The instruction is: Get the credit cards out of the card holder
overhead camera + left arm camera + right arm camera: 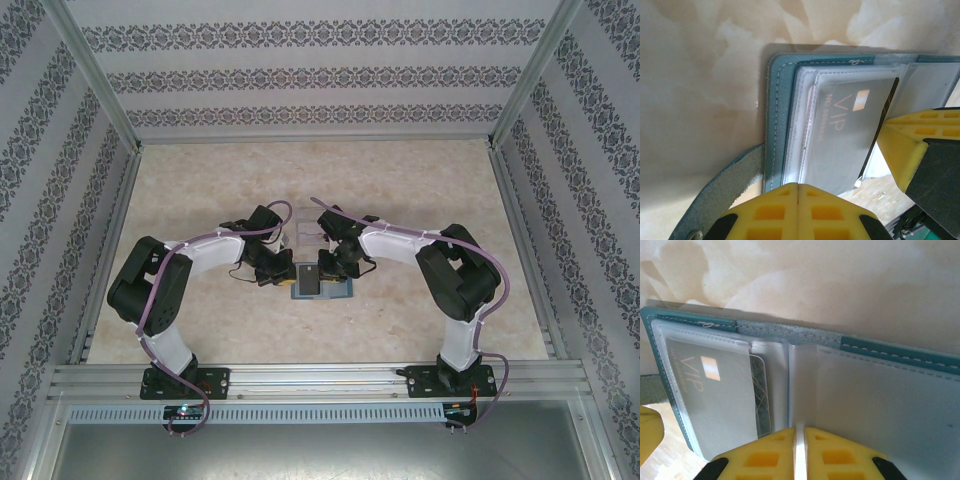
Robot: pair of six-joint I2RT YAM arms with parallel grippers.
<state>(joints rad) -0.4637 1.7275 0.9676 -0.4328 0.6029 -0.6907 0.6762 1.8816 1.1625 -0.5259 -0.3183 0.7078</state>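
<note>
Lying open on the bench (200, 190) betw. the two arms, the card holder (775, 125) is seen w/ a dark VIP card (840, 130) tucked under a clear sleeve (805, 90) in the half nearer the L arm. L jaws are shut, nothing between them, tips set at one edge of the holder. R jaws are nearly closed on a thin pale sheet (799, 437), prob. a sleeve page, at the fold. A clear tray (300, 235) is set just behind the holder.

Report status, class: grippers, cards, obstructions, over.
Left gripper shut at card holder edge. Right gripper pinching clear sleeve. VIP card inside pocket. Nothing blocking.
</note>
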